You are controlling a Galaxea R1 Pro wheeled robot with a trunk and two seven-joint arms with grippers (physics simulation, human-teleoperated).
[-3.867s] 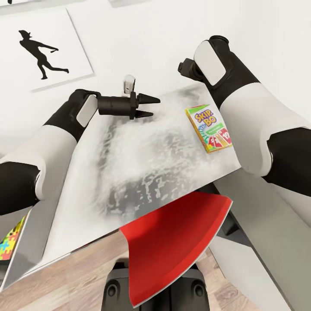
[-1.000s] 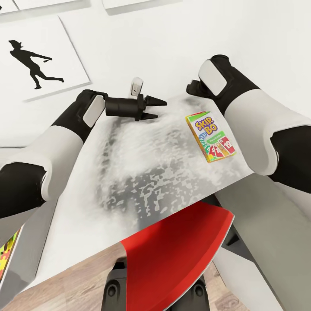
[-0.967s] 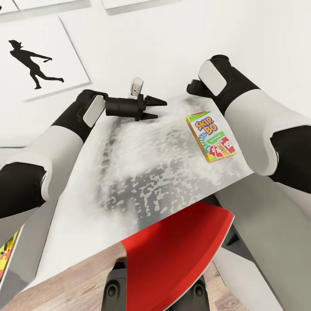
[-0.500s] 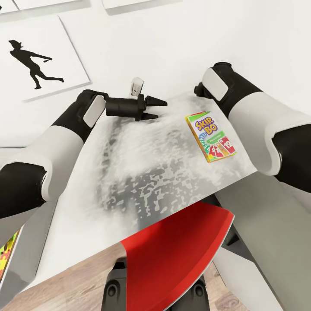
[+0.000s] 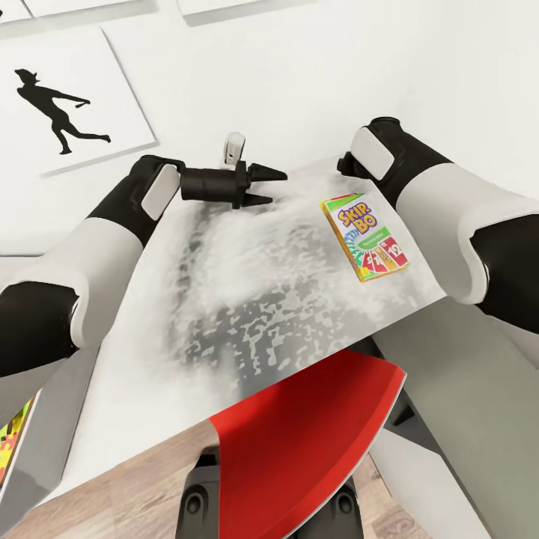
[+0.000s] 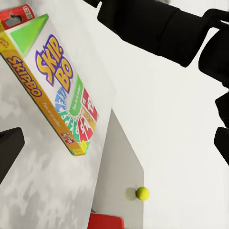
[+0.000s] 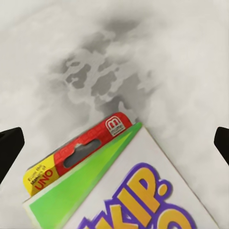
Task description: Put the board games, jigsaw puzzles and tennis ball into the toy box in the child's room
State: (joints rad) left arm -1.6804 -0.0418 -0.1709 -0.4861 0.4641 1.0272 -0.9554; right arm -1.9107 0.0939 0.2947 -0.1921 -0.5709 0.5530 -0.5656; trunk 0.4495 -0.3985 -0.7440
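Note:
The orange-green Skip-Bo board game [image 5: 364, 237] lies flat on the table [image 5: 247, 299] near its right end. My right arm reaches in from the right, with its wrist above the box's far end. In the right wrist view the right gripper [image 7: 114, 145] is open, and the box's top [image 7: 119, 191] sits just below and between the fingertips. My left gripper [image 5: 266, 186] hovers open over the table's far edge, pointing at the box [image 6: 52, 81]. The tennis ball [image 6: 142, 192] rests on a grey surface past the table's edge. A jigsaw puzzle corner [image 5: 13, 442] shows beside a grey sloping wall [image 5: 45, 427], perhaps the toy box.
A red chair [image 5: 299, 442] is tucked under the table's near edge, right in front of my base. The white wall behind the table carries a framed silhouette picture [image 5: 67, 97]. A lower grey surface [image 5: 464, 397] runs off to the right.
My right forearm and wrist have shifted a little to the right and lower over the Skip-Bo box. The left arm has barely moved. The box has stayed put.

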